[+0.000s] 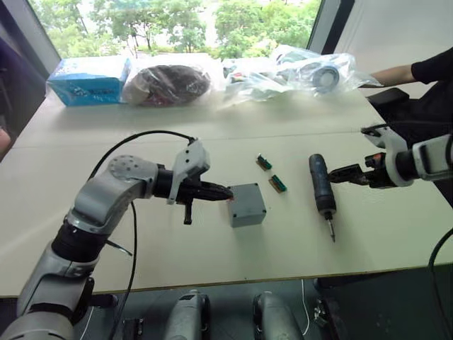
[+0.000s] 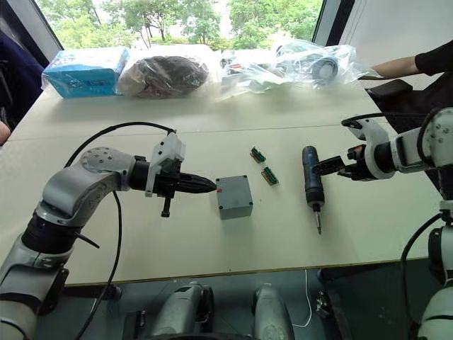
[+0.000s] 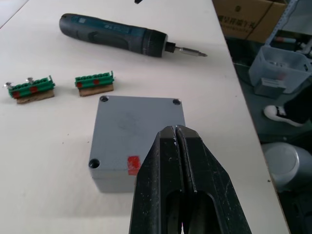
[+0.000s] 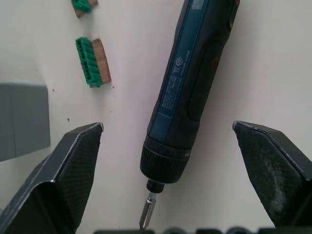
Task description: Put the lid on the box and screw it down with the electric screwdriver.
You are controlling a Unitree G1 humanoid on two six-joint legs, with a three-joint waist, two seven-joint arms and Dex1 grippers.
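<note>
Right gripper (image 1: pixel 338 174) of mine hovers with its fingers spread wide, just beside the electric screwdriver (image 1: pixel 322 191), at about three o'clock from its handle; in the right wrist view the tool (image 4: pixel 187 95) lies between the two fingers (image 4: pixel 73 161) with room on each side, which I judge is how I want it before closing on the barrel. It lies flat on the table (image 1: pixel 177 241), bit toward six o'clock. My left gripper (image 1: pixel 219 191), fingers pressed together and holding nothing, points at the box (image 1: pixel 247 205) from nine o'clock, its tip next to the red mark (image 3: pixel 133 164), perhaps to steady it. The lid (image 3: pixel 139 127) sits flush on the box, so seating looks done and screwing remains. Two green connector pieces (image 1: pixel 271 173) lie near, at about one o'clock from the box.
</note>
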